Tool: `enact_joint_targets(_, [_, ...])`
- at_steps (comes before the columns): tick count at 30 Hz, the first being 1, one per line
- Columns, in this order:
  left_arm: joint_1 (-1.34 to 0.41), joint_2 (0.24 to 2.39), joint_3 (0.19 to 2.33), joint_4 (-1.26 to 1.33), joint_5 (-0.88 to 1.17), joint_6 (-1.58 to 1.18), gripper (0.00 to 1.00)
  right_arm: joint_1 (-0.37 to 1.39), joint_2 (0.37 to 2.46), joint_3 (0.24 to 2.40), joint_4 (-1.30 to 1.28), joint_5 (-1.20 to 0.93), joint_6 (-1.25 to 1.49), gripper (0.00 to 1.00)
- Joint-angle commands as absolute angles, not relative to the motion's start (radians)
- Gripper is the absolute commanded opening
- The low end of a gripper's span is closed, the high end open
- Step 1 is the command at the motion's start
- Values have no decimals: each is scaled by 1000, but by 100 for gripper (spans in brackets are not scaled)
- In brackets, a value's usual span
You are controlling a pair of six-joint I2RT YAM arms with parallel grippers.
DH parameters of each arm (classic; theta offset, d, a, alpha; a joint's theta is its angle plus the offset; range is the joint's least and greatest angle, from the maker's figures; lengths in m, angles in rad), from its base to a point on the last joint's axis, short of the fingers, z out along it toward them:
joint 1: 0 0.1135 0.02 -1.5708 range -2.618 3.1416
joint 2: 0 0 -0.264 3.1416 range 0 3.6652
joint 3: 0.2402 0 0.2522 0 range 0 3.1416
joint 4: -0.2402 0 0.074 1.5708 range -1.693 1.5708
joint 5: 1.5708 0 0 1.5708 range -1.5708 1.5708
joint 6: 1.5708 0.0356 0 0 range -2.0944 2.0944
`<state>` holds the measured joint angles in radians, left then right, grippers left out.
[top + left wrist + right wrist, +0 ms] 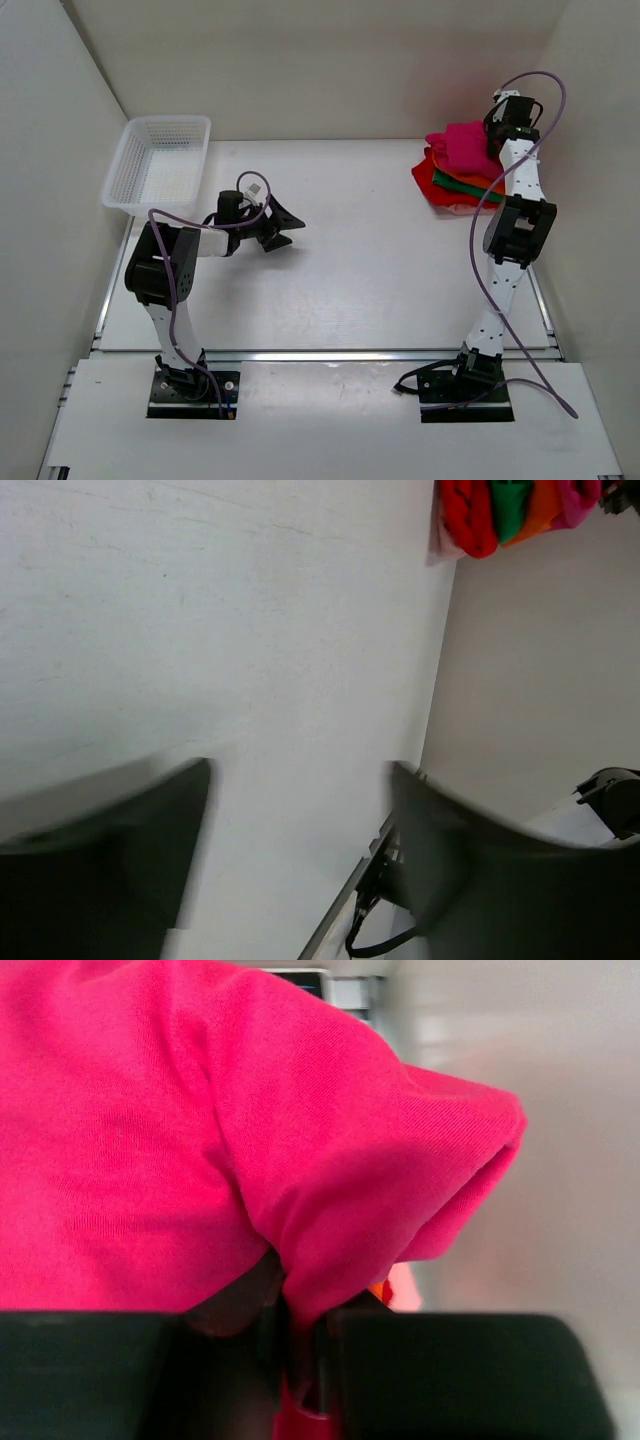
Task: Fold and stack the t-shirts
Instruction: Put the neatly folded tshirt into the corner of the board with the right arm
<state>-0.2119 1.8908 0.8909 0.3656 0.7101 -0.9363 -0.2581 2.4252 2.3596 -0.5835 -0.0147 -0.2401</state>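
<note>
A stack of folded t-shirts sits at the back right of the table: a magenta-pink one [465, 143] on top, then orange [470, 182], green [462, 184], red [432, 182] and pale pink [458, 207]. My right gripper [497, 137] is at the stack's right side, shut on a fold of the magenta-pink t-shirt [300, 1350], which fills the right wrist view [200, 1130]. My left gripper [280, 228] is open and empty over the left-middle of the table, far from the stack. The stack shows at the top of the left wrist view [510, 510].
A white plastic mesh basket [160, 160] stands at the back left. White walls enclose the table on the left, back and right. A metal rail [330, 353] runs along the table's near edge.
</note>
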Motion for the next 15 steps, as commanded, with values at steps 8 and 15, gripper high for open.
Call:
enact_joint_targets(8, [-180, 1787, 963, 54, 644, -730, 99, -117, 2197, 2293, -426, 414, -347, 99])
enact_joint_targets(15, [-106, 1715, 979, -174, 680, -570, 99, -39, 1708, 1811, -344, 318, -176, 99])
